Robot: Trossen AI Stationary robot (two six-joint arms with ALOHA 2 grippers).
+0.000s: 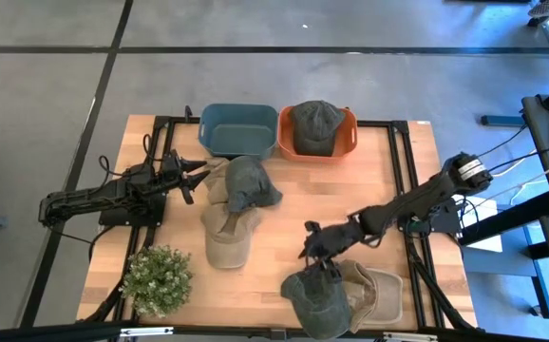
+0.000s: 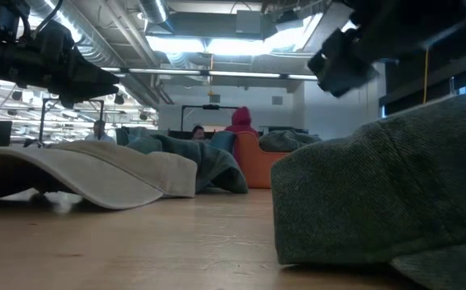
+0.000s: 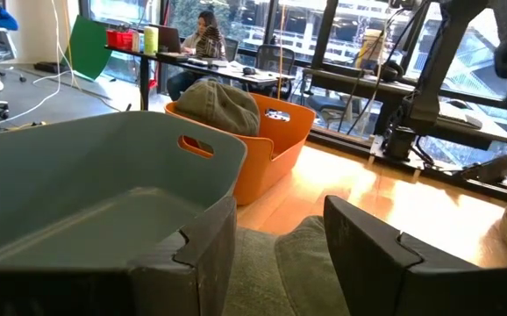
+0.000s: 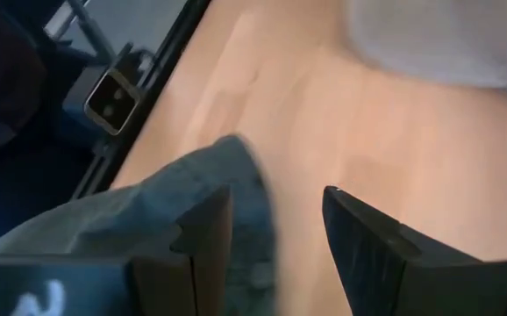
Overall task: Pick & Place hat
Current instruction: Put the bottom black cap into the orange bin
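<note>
While both arms sit over the wooden surface [image 1: 350, 195], I log the right tool [image 1: 314, 249] low near the front edge, right of middle, just above a dark green hat [image 1: 314, 302]. Its fingers [image 4: 196, 237] stand apart with nothing between them; in the right wrist view the green cloth lies beside and partly under one finger, bare wood under the other. I cannot tell whether they touch the hat. A tan hat [image 1: 374, 293] lies against the green one on its right side, toward the front right corner.

I see the left tool [image 1: 197, 176] near the left edge toward the back, fingers [image 3: 376, 250] parted and empty, pointing at a pile of hats in the middle of the surface: a grey-green hat [image 1: 248, 182] on top at the back, a beige hat [image 1: 227, 237] in front of it. Greenish cloth shows between the fingers in the left wrist view.

At the back edge a blue bin [image 1: 237, 128] and an orange bin [image 1: 349, 138] stand side by side, touching. One olive hat [image 1: 314, 125] rests in the orange bin. A small potted plant [image 1: 156, 280] stands at the front left corner.

Beyond the surface, in the low view, a person in a red hood [image 2: 241, 119] is visible.
</note>
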